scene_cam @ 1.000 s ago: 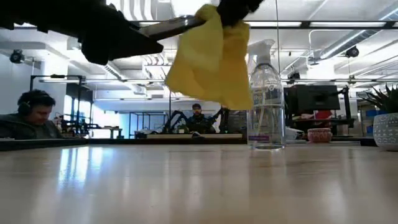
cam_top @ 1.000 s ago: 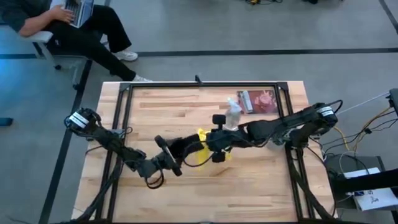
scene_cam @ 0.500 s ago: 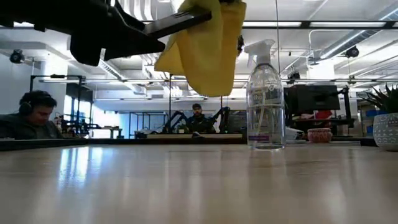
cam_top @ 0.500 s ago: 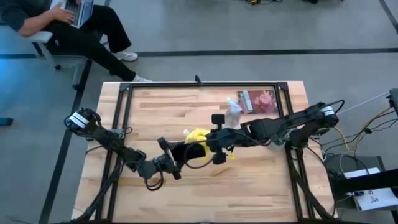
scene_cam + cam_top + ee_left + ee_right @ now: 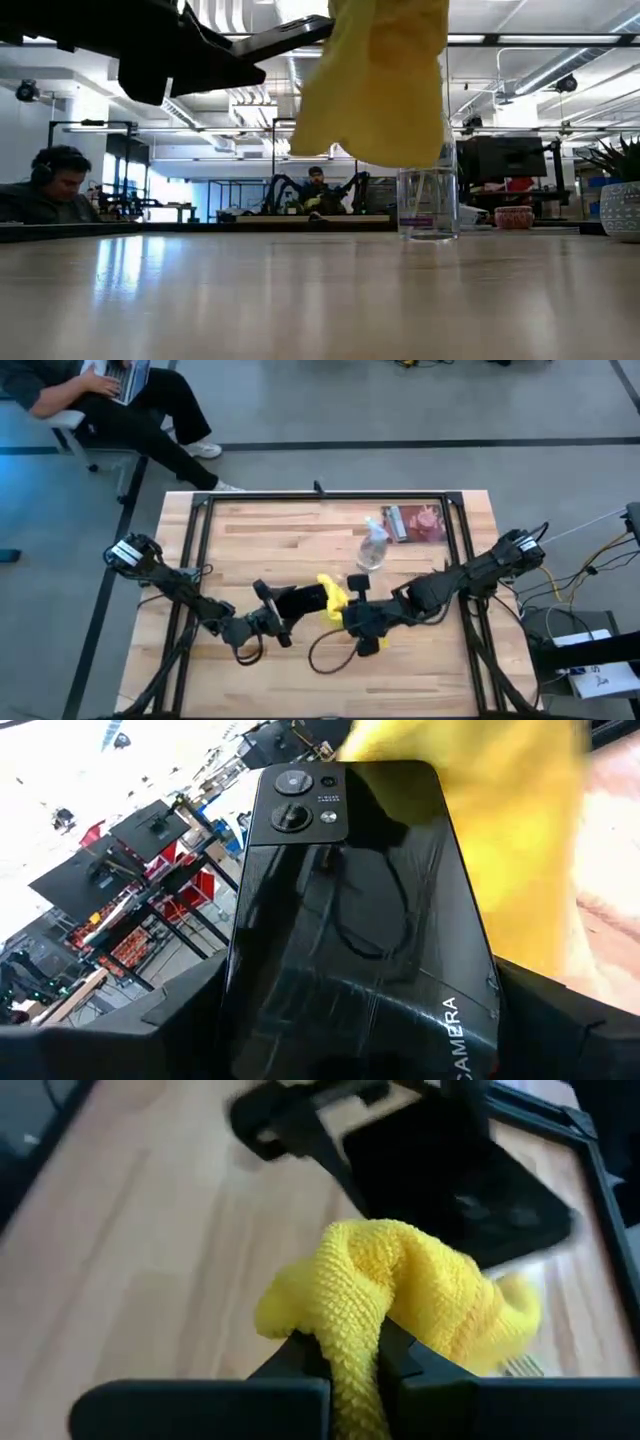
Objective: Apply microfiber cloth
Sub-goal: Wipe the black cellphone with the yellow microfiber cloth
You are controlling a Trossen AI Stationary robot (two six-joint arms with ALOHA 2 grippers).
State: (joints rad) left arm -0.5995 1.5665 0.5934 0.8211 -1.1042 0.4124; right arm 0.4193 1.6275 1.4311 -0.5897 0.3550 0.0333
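right tool (image 5: 352, 1360) pinching microfiber cloth (image 5: 400, 1295), seemingly touching phone (image 5: 350, 920)

wooden table (image 5: 260, 530), spray bottle (image 5: 372, 547), book (image 5: 414, 522)

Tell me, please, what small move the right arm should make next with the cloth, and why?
Probably bring the cloth sideways onto the phone and begin wiping. The right gripper pinches the cloth, which hangs clear of the table beside the phone's far end, while the left gripper holds the phone up off the table. Whether they already touch is unclear.
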